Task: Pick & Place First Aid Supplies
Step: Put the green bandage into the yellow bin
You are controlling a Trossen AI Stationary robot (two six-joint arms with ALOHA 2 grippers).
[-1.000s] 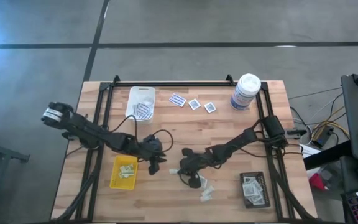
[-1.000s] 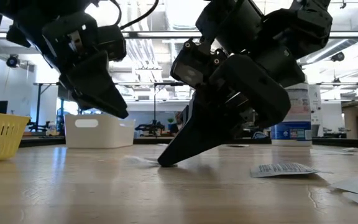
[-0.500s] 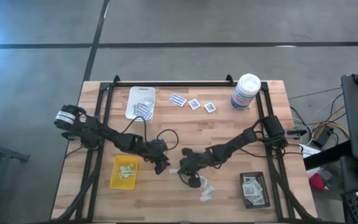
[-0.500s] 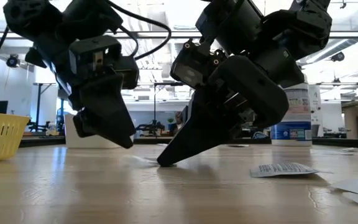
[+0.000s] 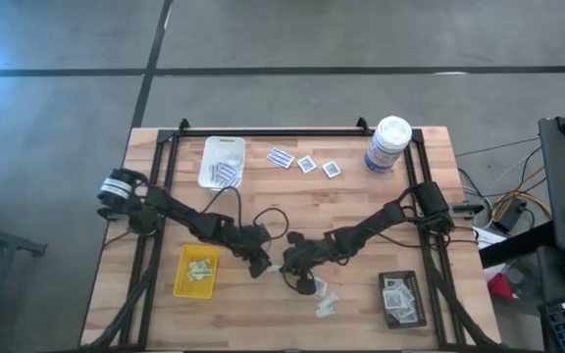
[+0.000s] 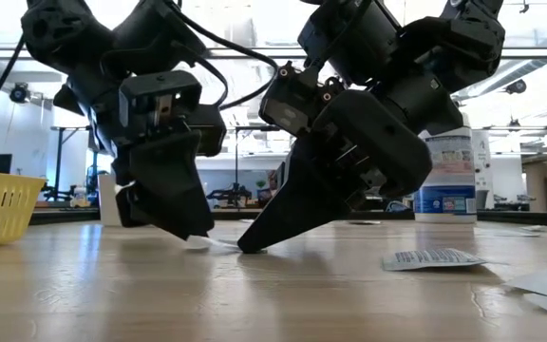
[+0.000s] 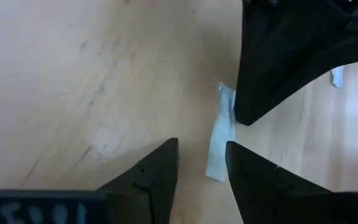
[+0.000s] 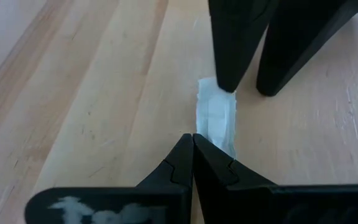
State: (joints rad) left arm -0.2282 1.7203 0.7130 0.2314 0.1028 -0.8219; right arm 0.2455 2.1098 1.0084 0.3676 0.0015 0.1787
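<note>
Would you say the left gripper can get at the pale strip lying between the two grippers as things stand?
Probably yes. The left gripper is open just above one end of the pale strip, nothing lying between. The shut right gripper presses the strip's other end to the table, which could hinder lifting.

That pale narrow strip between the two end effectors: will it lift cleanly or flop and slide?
The pale strip lies flat on the table, so it probably is thin and light, with little edge to catch. The shut right end effector pins one end, which may stop sliding. The open left end effector straddles the other end; once lifted, the strip likely bends.
</note>
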